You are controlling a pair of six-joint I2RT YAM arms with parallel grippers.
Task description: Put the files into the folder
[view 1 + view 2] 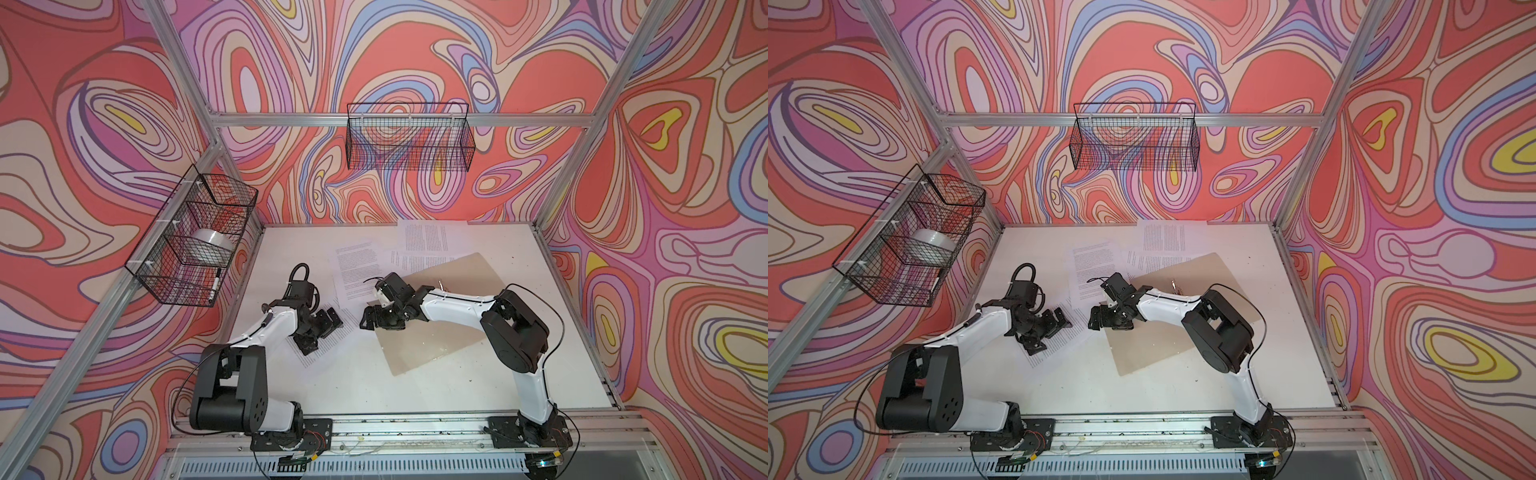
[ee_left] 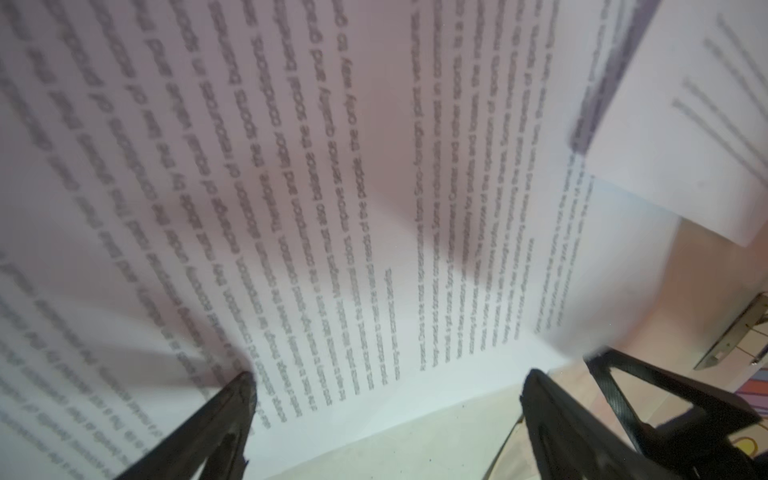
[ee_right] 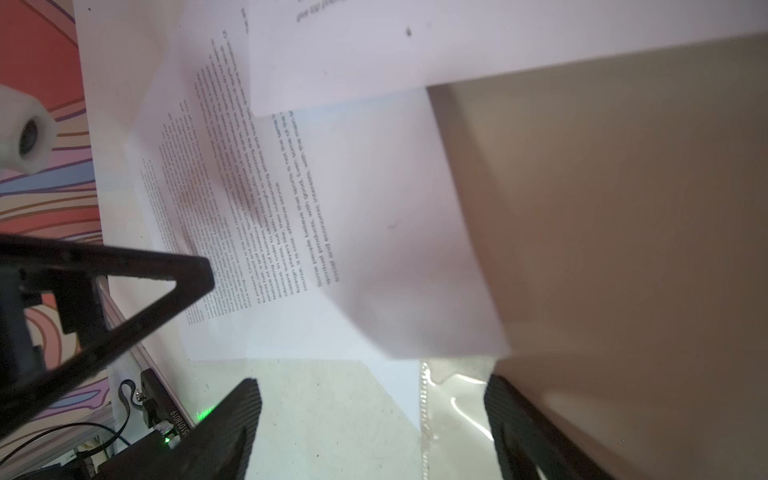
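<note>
A file sheet (image 2: 332, 166) lies beneath the left gripper (image 2: 390, 380), apparently untouched.

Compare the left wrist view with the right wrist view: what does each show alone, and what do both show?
Left wrist only: a metal clip at the picture's edge.
Right wrist only: a clear plastic sleeve and a small green light.
Both: printed sheets and the tan folder, of which the left wrist view catches only a strip. Each view shows its own gripper open, left gripper and right gripper, plus one finger of the opposite gripper.
</note>
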